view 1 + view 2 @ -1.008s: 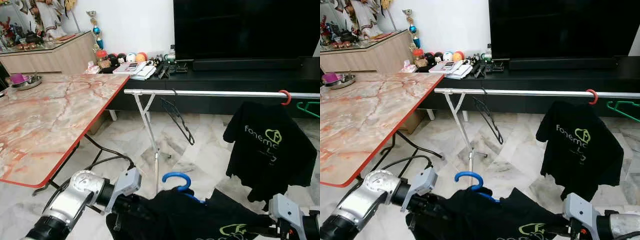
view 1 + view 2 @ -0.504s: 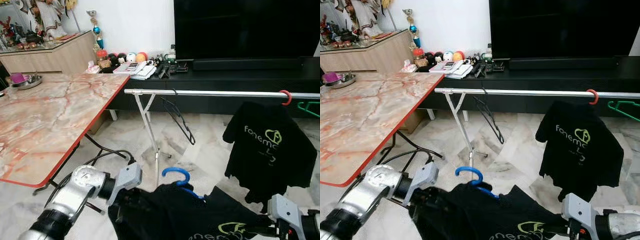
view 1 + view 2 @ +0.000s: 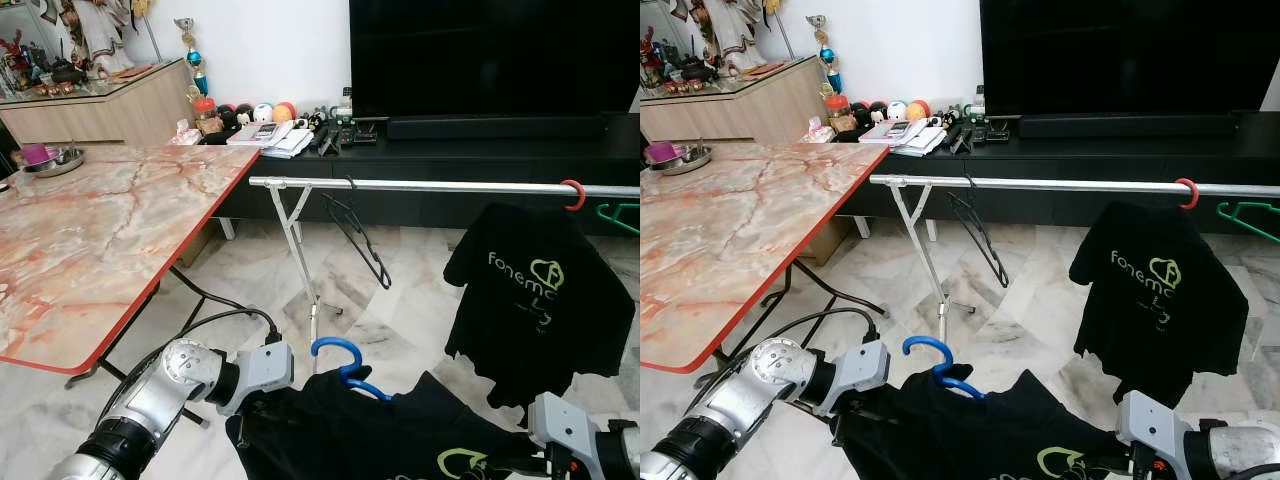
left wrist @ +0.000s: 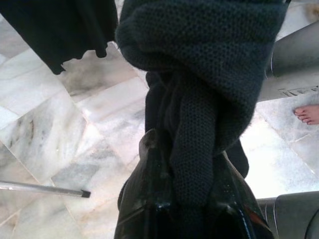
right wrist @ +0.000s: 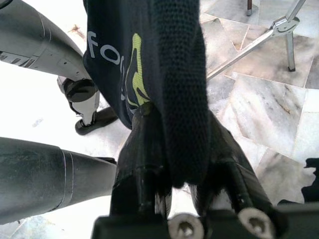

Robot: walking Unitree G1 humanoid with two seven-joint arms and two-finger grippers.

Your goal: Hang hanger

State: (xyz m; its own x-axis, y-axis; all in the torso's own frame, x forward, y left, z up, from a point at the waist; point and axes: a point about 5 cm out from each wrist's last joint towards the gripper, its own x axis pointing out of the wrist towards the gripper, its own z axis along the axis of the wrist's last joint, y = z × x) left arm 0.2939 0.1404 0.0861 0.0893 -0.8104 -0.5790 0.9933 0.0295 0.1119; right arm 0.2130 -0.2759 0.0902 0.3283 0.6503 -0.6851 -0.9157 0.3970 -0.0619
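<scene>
A blue hanger (image 3: 339, 358) with a black T-shirt (image 3: 370, 440) draped on it is held low in front of me, hook pointing up. My left gripper (image 4: 192, 149) is shut on the shirt's knitted fabric at its left shoulder. At the shirt's right side, my right gripper (image 5: 182, 119) is shut on a fold near the green logo. The silver rail (image 3: 430, 186) runs across, higher and farther off. It carries an empty black hanger (image 3: 358, 236), another black T-shirt (image 3: 535, 285) on a red hanger (image 3: 571, 192), and a green hanger (image 3: 620, 213).
A marble table with a red edge (image 3: 110, 230) stands to the left. The rack's crossed leg (image 3: 299, 250) drops to the floor just beyond the blue hook. A black TV console (image 3: 470, 150) lies behind the rail. A cable (image 3: 215, 320) trails along my left arm. A person's bare foot (image 4: 306, 113) is nearby.
My left arm has drawn in closer to the hanger. The blue hook has shifted slightly left and tilted. Both grippers keep hold of the shirt.
</scene>
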